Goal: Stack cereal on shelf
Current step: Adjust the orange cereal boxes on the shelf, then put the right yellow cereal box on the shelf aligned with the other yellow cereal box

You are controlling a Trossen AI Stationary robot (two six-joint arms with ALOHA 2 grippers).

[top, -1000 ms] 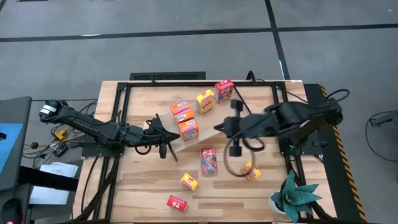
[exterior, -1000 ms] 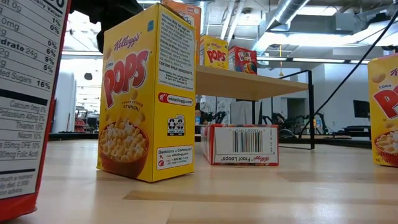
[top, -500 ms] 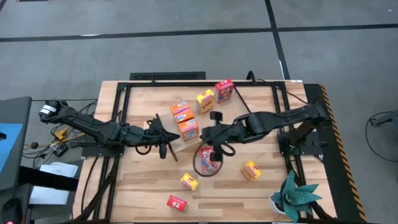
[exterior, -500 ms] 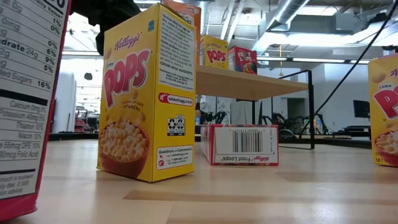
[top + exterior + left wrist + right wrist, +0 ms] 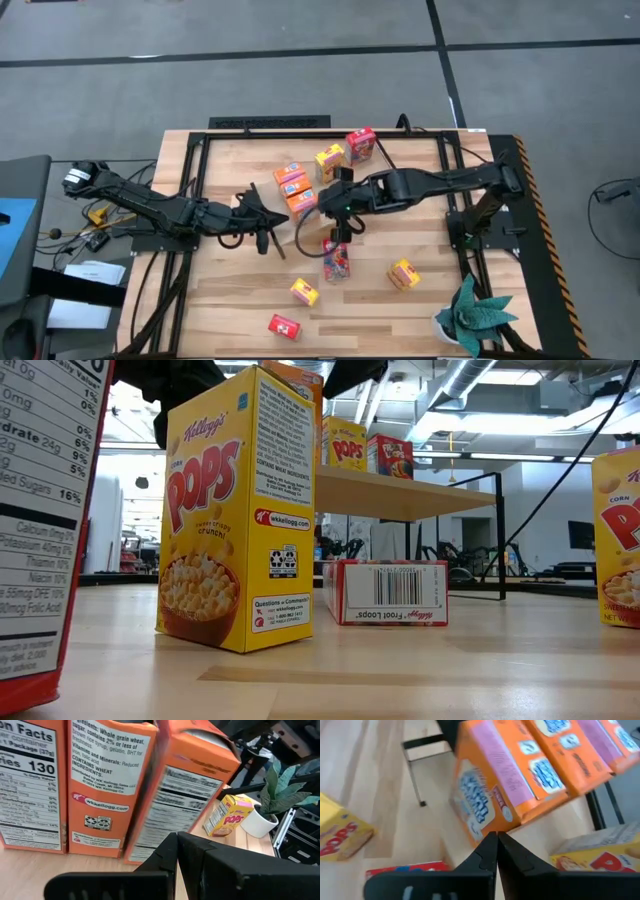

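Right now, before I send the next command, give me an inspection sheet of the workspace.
Surface: wooden table with black rails, shelf across the far half.
Job's things: three orange cereal boxes, one yellow box and one red box on the shelf; Froot Loops box lying flat on the table; two yellow boxes and a red one nearer the front.
Clutter: potted plant at the front right corner.
Grippers: left pincer shut, beside the orange boxes; right pincer shut, empty, by the orange boxes.
Cables: black cable looped near the right pincer.
Surroundings: grey floor, equipment at left.
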